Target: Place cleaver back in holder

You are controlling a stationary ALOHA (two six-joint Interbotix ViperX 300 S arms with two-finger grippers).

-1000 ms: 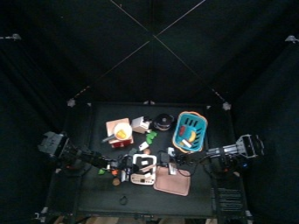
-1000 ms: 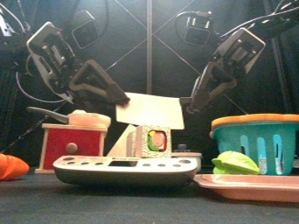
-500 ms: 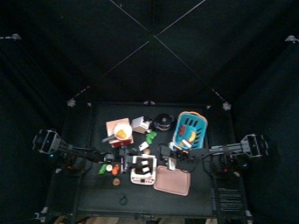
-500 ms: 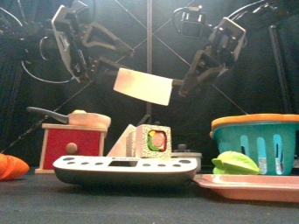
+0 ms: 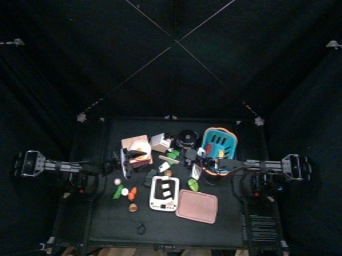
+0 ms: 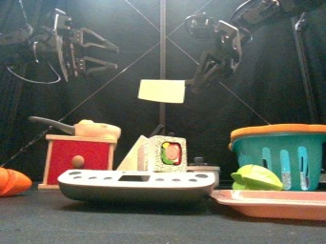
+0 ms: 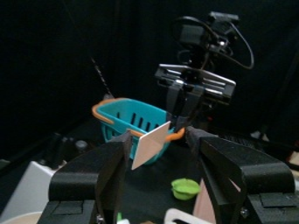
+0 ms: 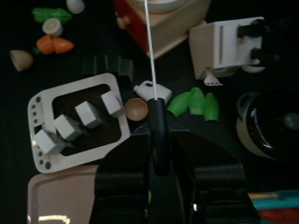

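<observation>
The right gripper (image 6: 208, 69) is hanging high above the table, its jaws clenched on the handle of the cleaver (image 6: 162, 91). The pale blade is hovering in the air well above the white toy scale (image 6: 133, 181), seen edge-on from the right wrist camera as a thin light line (image 8: 149, 39). The left wrist camera is showing the blade tilted (image 7: 152, 144) below the right gripper (image 7: 181, 118), in front of the blue oval basket (image 7: 128, 118).

The left gripper (image 6: 109, 52) is hanging up high, left of the cleaver and apart from it, its jaws spread wide and grasping nothing.

The holder (image 5: 135, 148), a light tan wooden block, is sitting on the table behind the scale (image 5: 163, 192), well below the cleaver. The pink board (image 5: 199, 207) is lying right of the scale.
</observation>
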